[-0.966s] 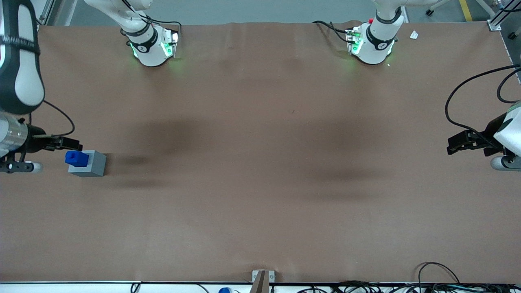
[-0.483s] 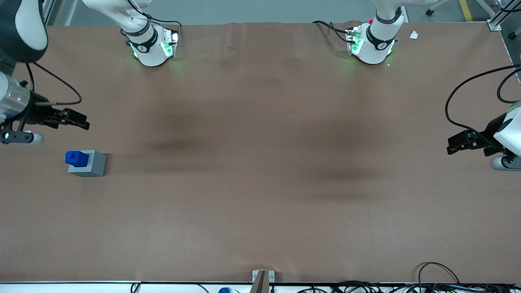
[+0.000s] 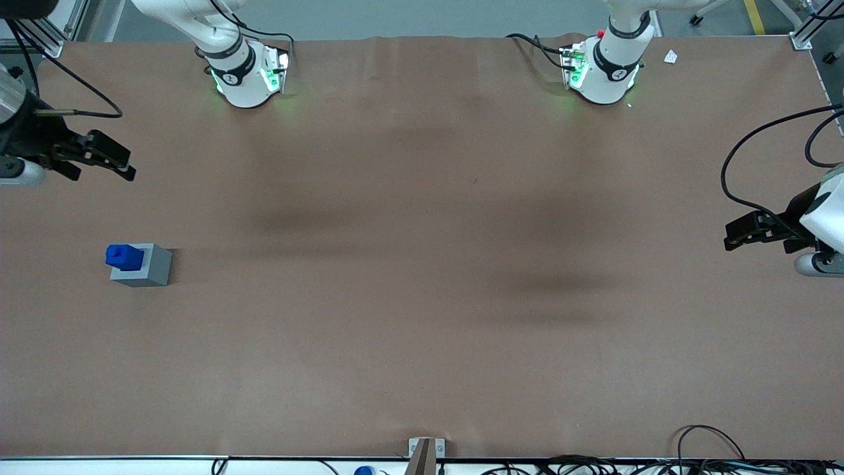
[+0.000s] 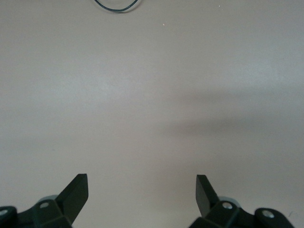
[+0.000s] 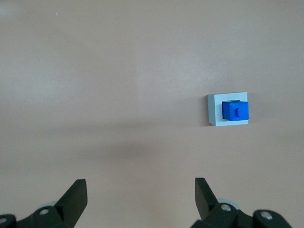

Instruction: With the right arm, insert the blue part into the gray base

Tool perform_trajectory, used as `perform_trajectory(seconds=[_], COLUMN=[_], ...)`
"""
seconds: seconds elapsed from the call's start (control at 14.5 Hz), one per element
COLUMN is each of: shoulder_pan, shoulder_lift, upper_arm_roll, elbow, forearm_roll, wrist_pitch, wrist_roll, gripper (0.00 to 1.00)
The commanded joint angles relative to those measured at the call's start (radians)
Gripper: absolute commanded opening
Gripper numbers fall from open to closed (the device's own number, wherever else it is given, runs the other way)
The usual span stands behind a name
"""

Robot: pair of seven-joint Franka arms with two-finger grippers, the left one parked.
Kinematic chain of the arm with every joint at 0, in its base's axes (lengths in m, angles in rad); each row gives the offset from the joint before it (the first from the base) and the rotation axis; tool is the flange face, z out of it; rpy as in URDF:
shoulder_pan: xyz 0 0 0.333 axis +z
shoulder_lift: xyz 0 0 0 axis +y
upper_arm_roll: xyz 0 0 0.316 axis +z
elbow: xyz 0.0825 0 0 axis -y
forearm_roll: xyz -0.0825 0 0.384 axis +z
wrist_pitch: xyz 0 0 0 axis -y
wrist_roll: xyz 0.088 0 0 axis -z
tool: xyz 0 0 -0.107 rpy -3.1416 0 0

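The small bright-blue plastic block (image 3: 124,256) is seated in the light-gray plastic cube (image 3: 146,266). The black two-finger gripper (image 3: 109,158), spread wide and empty, hangs at its twelve o'clock; withdrawal should be kept clear.

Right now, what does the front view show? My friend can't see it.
A blue part sits in a gray base on a brown table. The right arm's open end effector hangs apart from them, farther from the camera.
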Motion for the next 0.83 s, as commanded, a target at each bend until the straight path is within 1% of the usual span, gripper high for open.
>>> perform_trajectory(seconds=[0.0,0.07,0.21,0.41,0.55,0.76], shoulder_pan=[-0.003,0.006,0.018,0.008,0.008,-0.004], shoulder_lift=[0.013,0.013,0.013,0.013,0.013,0.011], upper_arm_roll=[-0.001,0.001,0.004,-0.001,-0.001,-0.004], elbow=[0.028,0.026,0.026,0.026,0.026,0.023], forearm_roll=[-0.038,-0.071,-0.087,-0.075,-0.065,-0.026], wrist_pitch=[-0.016,-0.016,-0.018,-0.028,-0.03,-0.035], wrist_roll=[0.004,0.004,0.003,-0.043,-0.045,-0.075], gripper=[1.0,1.0,1.0,1.0,1.0,1.0])
